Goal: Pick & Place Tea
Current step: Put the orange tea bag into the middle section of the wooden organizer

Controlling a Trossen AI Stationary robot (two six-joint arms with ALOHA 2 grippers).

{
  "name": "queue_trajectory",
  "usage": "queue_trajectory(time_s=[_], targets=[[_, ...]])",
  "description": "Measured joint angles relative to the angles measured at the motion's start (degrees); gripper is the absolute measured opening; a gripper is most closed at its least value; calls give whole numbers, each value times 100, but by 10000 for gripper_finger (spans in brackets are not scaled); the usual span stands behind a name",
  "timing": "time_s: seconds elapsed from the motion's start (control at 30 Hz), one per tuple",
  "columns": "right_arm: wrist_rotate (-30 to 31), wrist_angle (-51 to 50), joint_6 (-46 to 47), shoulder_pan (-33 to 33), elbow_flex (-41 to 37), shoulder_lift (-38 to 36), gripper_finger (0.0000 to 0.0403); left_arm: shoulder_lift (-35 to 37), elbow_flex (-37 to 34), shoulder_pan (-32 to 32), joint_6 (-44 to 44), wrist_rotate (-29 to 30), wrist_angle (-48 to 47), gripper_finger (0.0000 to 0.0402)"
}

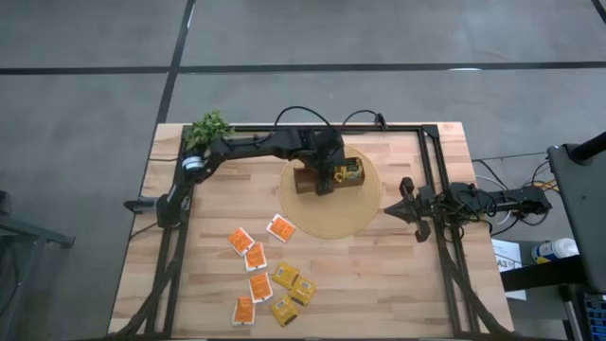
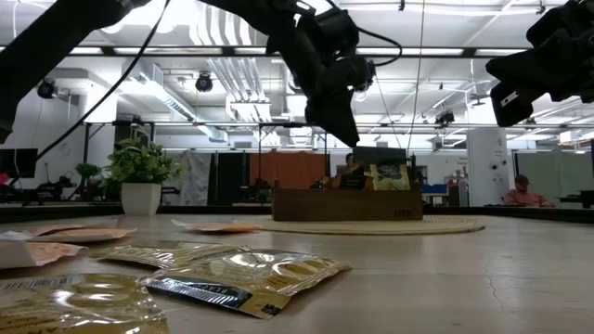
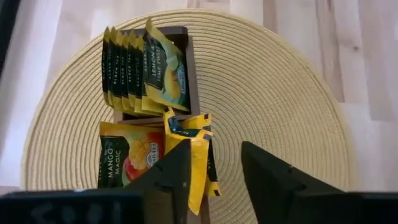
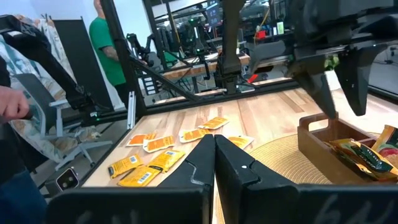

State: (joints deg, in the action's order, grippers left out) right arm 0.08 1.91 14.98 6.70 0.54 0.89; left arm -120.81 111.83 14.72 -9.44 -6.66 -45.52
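The wooden box (image 1: 317, 182) sits on a round woven mat (image 1: 355, 216). Its compartments hold upright sachets: a row of dark-labelled green and yellow ones (image 3: 134, 68), a yellow mango sachet (image 3: 127, 158) and a crumpled yellow one (image 3: 198, 155). My left gripper (image 3: 214, 152) hovers open above the box; the right wrist view shows it (image 4: 341, 93) clear of the rim. Loose orange sachets (image 1: 256, 256) and yellow sachets (image 1: 294, 284) lie flat on the table's near left part. My right gripper (image 4: 214, 140) waits shut to the right of the mat (image 1: 398, 206).
A potted plant (image 1: 208, 128) stands at the far left corner. A dark frame rail (image 1: 431, 170) runs along the table's sides and far edge. Bare wood lies between the mat and the loose sachets. People show in the room behind (image 4: 109, 43).
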Motion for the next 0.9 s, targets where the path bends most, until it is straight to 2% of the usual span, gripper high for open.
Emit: queue_trajectory(time_s=[0.13,0.23,0.43,0.63,0.9], targets=[[0,0,2,0,0,0,8,0,0,-83,5,468,0,174],[-1,-1,1,0,0,0,8,0,-13,-125,0,541,6,186],[-1,-1,0,0,0,0,8,0,-121,-203,48,585,147,188],[-1,-1,1,0,0,0,8,0,-151,-296,40,1055,202,188],[-1,-1,0,2,0,2,8,-135,-168,-328,-229,1091,385,188]])
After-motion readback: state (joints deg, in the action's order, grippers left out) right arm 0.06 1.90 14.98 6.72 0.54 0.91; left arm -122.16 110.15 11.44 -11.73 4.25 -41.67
